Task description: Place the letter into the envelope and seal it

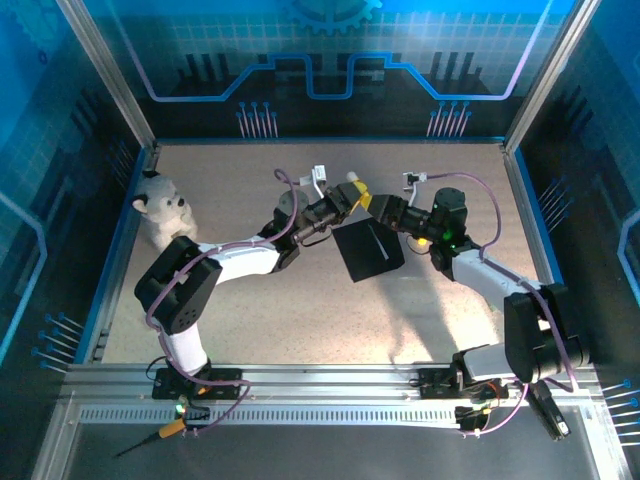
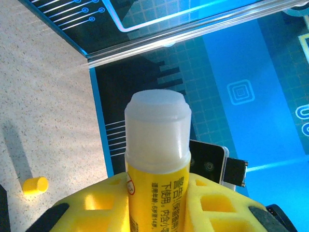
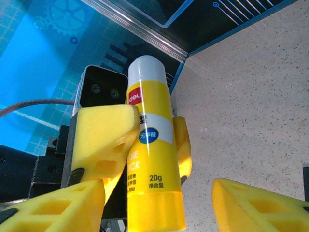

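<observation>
Yellow glue stick point(image 3: 150, 145) sits clamped in the left gripper point(image 2: 157, 208). The right gripper point(image 3: 157, 208), spread and empty, should close squarely on its base, with the envelope point(image 1: 368, 250) at six o'clock.

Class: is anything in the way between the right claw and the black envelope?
Nothing visible lies between them. But the open right claw straddles the glue stick gripped by the left claw, near the far edge of the envelope.

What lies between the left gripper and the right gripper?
A yellow glue stick, clamped in the left gripper, with its near end between the open fingers of the right gripper; the right wrist view shows this.
</observation>
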{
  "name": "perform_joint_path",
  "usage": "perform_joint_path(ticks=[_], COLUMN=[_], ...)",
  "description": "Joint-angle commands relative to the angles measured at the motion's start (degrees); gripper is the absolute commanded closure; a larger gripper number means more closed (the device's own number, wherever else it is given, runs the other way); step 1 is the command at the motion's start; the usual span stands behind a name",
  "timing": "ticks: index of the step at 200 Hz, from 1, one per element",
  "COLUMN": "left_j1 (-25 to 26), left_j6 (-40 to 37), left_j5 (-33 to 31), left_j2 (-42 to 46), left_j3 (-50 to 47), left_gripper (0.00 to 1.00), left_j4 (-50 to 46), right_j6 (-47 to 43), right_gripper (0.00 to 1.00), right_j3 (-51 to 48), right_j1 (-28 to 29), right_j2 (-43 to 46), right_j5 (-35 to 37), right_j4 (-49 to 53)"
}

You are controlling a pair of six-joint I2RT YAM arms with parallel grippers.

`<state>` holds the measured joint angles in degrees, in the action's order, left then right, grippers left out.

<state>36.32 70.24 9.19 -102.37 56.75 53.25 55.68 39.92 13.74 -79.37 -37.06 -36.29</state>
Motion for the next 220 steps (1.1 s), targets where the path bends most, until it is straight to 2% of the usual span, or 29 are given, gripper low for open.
perform_joint_path(ticks=[1, 31, 67, 144, 186, 195, 211, 220], left_j1=[0.6, 0.7, 0.9, 0.9, 0.8, 0.8, 0.8, 0.7], left_j6=[1.1, 1.3, 1.5, 1.8, 1.5, 1.3, 0.5, -0.3], left_j5=[-1.1, -1.3, -1.5, -2.6, -2.7, -2.8, -2.9, -2.9], left_j2=[-1.1, -0.9, -0.7, -0.9, -0.7, -0.6, 0.1, 0.7], left_j3=[-0.7, -0.7, -1.2, -1.1, -1.2, -1.5, -1.9, -2.1], left_gripper=[1.0, 1.0, 1.0, 1.0, 1.0, 0.92, 0.84, 0.75], left_j4=[4.4, 4.5, 4.7, 6.2, 6.1, 6.1, 5.2, 4.2], right_j6=[1.0, 1.3, 1.8, 3.6, 4.3, 4.2, 3.6, 3.0], right_gripper=[0.41, 0.49, 0.67, 0.65, 0.79, 0.8, 0.81, 0.81], right_j3=[-0.1, -0.3, -0.5, -0.5, -0.4, -0.2, -0.1, 0.2], right_j1=[1.0, 1.1, 1.2, 1.7, 1.8, 1.8, 1.7, 1.7], right_j2=[-1.0, -1.4, -1.7, -3.0, -2.9, -2.6, -1.8, -1.1], right_j5=[0.7, 1.1, 1.4, 1.4, 1.4, 1.5, 1.9, 2.1], right_j4=[-4.2, -5.2, -6.5, -9.4, -9.9, -9.7, -8.4, -7.2])
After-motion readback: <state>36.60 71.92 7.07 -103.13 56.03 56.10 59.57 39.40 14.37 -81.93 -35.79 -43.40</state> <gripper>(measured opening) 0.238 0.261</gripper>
